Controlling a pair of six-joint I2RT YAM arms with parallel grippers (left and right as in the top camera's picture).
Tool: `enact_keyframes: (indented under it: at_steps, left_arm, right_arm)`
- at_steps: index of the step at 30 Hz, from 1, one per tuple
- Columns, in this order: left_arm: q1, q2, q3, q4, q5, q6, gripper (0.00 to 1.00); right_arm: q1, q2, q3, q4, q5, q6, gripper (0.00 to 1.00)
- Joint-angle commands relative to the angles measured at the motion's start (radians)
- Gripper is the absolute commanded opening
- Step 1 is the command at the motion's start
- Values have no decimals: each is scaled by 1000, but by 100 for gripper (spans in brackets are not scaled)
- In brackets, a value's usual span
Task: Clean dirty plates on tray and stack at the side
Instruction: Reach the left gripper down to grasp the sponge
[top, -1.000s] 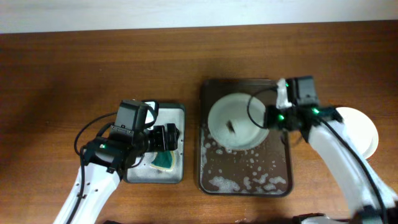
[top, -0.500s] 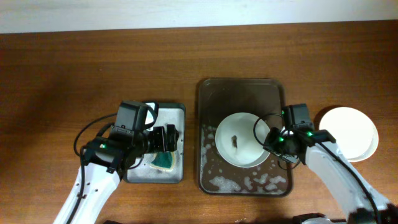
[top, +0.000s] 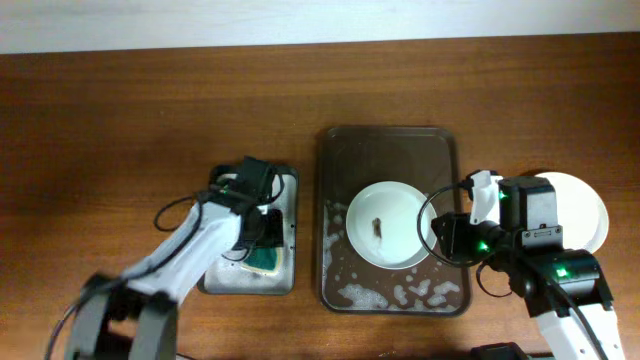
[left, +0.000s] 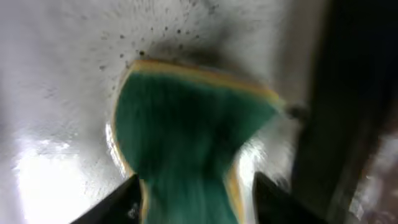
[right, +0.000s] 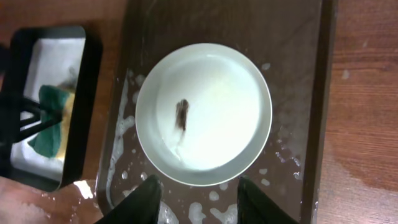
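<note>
**Soiled plate waits on sudsy tray as L arm closes on sponge**

Overhead view: one soiled plate (top: 395, 210) lies flat in the middle of the dark brown tray (top: 390, 140), w/ a dark smear (top: 377, 226) close to its ctr. White suds (top: 400, 295) fleck the tray floor along the near edge and up the side nearest the robot's L.

The R end effector (right: 200, 190) hangs at the plate's R edge, released. In the R wrist view its two fingers (right: 151, 199) stand partly open w/ nothing btwn them, the whole plate in sight beyond. Whether they touch the rim cannot be told.

A second plate (top: 585, 200), white w/ no marks showing, rests on the wooden bench (top: 120, 120) just R of the tray. It is partly hidden by the R arm, and whether others lie under it cannot be told.

On the L, a smaller grey tray (top: 285, 185) sits just beside the brown one, well apart from the second plate. The L end effector (left: 196, 186) is down inside it, closing on a green sponge (left: 186, 124) w/ yellow edging. The fingers are still closing toward the sponge's sides. The L wrist view is blurred, but dark specks and a wet sheen show on the grey tray's floor around the sponge.
</note>
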Motion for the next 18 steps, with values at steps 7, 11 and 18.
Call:
enact_keyframes:
  at_steps: [7,11,18]
  left_arm:
    - [-2,127,32,63,8,-20,0]
    - [-2,49,123,-80,8,-8,31]
    - [-5,3,92,-237,67,-6,61]
  right_arm:
    - [-2,72,3,-25,-13,-18,38]
    - [-2,74,3,-24,-13,-18,35]
    - [-2,74,3,-24,-13,-18,35]
